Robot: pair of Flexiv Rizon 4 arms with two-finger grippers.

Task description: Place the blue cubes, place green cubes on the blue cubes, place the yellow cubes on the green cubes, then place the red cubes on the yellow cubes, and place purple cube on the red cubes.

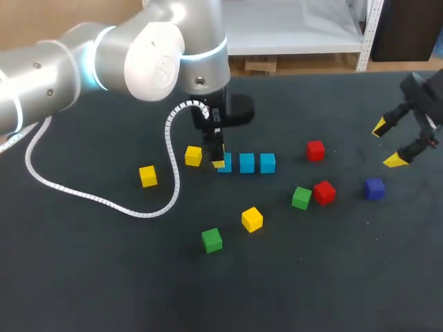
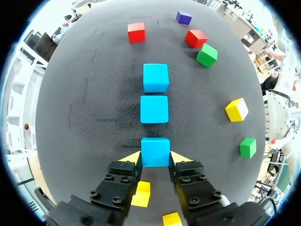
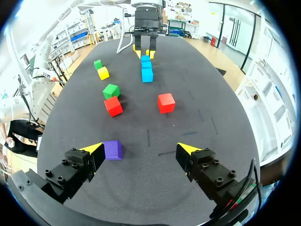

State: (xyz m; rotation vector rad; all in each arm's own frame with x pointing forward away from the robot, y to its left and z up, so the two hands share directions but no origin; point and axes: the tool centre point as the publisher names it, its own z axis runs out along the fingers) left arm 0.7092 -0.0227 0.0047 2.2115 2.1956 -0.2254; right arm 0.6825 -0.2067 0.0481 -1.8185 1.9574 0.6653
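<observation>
Blue cube (image 2: 155,150) clamped in left tool (image 2: 155,158), tips touching both sides, at near end of three-cube row running straight ahead. Next, probably: green cube (image 1: 212,239), nearer left arm. Right tool (image 1: 393,143) fingers apart, empty.

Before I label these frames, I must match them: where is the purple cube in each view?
Head view: purple cube near the right gripper, right of a red cube.
Left wrist view: far ahead of the left gripper, beyond the row of three blue cubes.
Right wrist view: beside one fingertip of the right gripper.
Shared landmark: the row of three blue cubes.
</observation>
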